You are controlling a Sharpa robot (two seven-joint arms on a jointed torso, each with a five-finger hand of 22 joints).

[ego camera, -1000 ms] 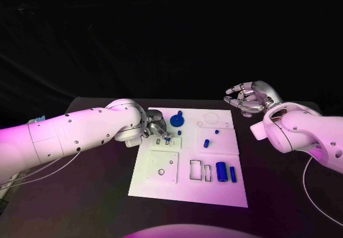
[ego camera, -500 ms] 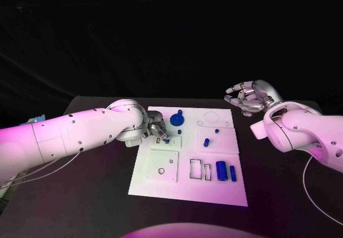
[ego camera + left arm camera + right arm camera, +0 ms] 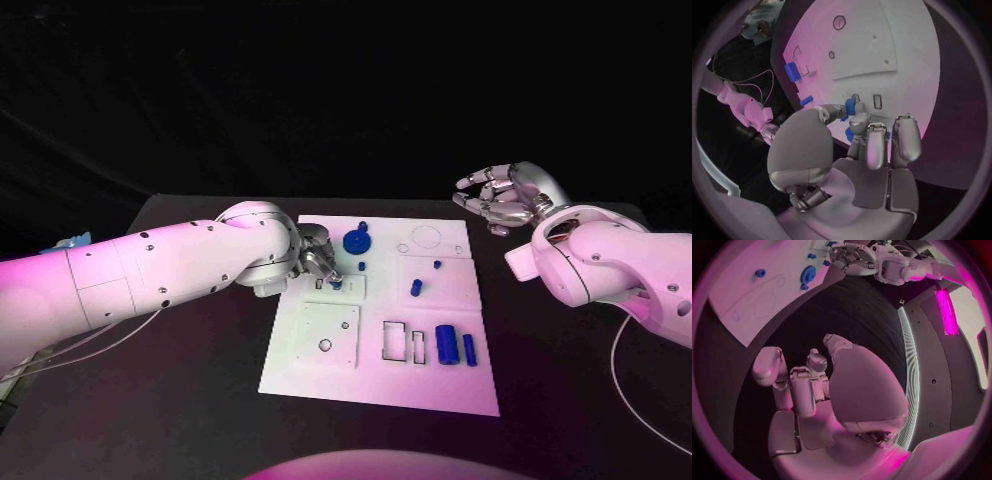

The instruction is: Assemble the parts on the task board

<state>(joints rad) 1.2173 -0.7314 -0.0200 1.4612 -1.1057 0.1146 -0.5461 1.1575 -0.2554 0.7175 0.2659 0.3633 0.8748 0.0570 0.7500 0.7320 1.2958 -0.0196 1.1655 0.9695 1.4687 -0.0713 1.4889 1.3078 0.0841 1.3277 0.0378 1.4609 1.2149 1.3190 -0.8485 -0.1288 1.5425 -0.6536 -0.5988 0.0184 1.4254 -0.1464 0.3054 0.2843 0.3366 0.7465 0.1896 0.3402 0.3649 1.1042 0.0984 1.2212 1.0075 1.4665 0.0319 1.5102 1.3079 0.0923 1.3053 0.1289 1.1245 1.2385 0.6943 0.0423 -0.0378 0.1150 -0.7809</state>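
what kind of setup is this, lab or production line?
Likely a lab test bench: a black table before a dark backdrop, a white task board with small blue parts, and the left hand working alone on it.

- In the head view the left hand [image 3: 317,262] is largely in view past its own forearm; its fingers reach down to a small blue part.
- The small blue part [image 3: 850,105] at the left fingertips is half hidden by them in the left wrist view, so its shape cannot be told.
- Whether it is pinched or merely touched cannot be told.
- A second blue piece [image 3: 849,134] lies behind the fingers, cut off by them.
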